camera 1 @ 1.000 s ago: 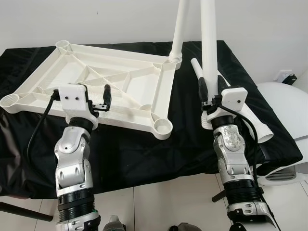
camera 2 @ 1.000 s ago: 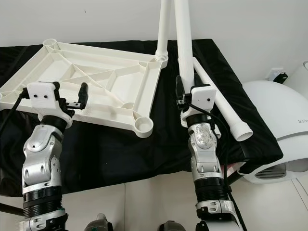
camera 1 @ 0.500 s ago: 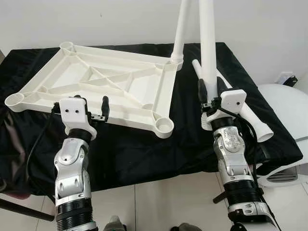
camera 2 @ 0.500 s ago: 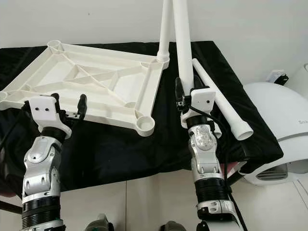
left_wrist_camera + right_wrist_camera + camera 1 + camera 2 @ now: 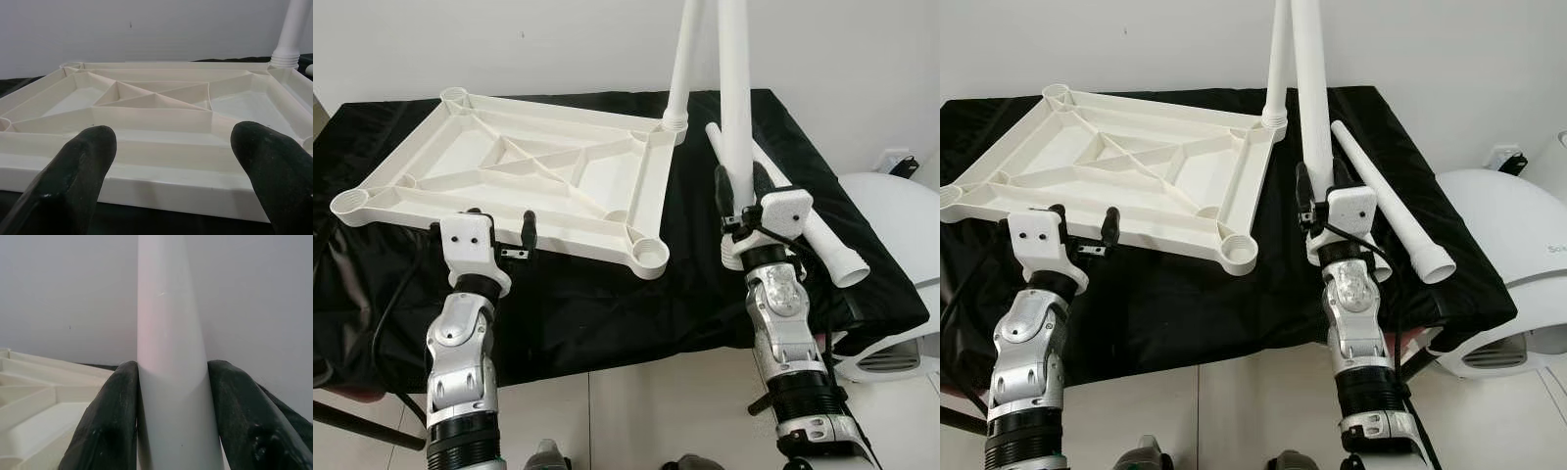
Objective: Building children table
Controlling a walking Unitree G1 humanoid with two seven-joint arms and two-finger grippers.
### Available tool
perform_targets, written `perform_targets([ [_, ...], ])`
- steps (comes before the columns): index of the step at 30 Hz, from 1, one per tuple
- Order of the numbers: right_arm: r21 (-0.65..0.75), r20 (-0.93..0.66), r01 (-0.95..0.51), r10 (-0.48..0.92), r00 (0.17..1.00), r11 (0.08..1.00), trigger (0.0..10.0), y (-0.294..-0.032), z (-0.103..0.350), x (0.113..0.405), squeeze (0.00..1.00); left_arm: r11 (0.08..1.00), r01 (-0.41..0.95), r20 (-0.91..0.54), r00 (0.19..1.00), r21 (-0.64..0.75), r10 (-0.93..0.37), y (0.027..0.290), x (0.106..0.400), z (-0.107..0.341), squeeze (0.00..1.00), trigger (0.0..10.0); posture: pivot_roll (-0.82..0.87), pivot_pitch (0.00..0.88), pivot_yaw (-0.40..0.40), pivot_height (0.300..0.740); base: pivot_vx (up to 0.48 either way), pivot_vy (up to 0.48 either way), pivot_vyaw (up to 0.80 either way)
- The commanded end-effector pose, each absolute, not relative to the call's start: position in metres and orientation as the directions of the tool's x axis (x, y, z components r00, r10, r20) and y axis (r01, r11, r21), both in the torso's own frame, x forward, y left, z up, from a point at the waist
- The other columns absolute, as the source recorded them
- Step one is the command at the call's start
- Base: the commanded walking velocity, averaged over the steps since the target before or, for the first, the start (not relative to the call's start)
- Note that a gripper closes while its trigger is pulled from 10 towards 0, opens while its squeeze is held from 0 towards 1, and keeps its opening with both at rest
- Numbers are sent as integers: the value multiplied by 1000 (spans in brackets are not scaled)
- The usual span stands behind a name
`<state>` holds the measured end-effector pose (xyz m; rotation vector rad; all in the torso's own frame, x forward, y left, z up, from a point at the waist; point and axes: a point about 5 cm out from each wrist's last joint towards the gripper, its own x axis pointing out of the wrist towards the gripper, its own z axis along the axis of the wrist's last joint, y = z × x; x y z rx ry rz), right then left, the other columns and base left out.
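Observation:
A white ribbed tabletop [image 5: 509, 176] lies underside up on the black cloth. One white leg [image 5: 688, 49] stands in its far right corner socket. The near right socket [image 5: 651, 257] is empty. My right gripper [image 5: 737, 191] is shut on a second leg [image 5: 736, 88] and holds it upright, to the right of the tabletop; in the wrist view the fingers [image 5: 115, 421] clamp the leg [image 5: 168, 308]. A third leg [image 5: 803, 215] lies on the cloth behind that gripper. My left gripper [image 5: 173, 147] is open, just in front of the tabletop's near edge [image 5: 161, 181].
The black-draped table [image 5: 607, 304] ends just ahead of my forearms, with pale tiled floor [image 5: 636, 411] below. A white rounded appliance [image 5: 901, 215] stands close on the right. A white wall [image 5: 558, 44] is behind the table.
My left gripper has drawn back toward me, off the tabletop's near edge. The right gripper still holds the upright leg. The view has shifted slightly.

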<state>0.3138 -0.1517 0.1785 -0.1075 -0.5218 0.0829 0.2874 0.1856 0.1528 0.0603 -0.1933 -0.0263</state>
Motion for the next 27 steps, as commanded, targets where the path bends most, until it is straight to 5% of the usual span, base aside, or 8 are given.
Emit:
perform_targets([
  [1,-113,490,-47,97,866,992,10000,-154,174,312,0,992,-119,179,978,31,111,190,285,146,0,10000,23,24,13,740,0,0,0],
  [27,-88,458,-40,77,885,995,10000,-154,159,309,0,996,-88,209,975,33,79,187,288,150,0,10000,25,34,10,740,0,0,0],
])
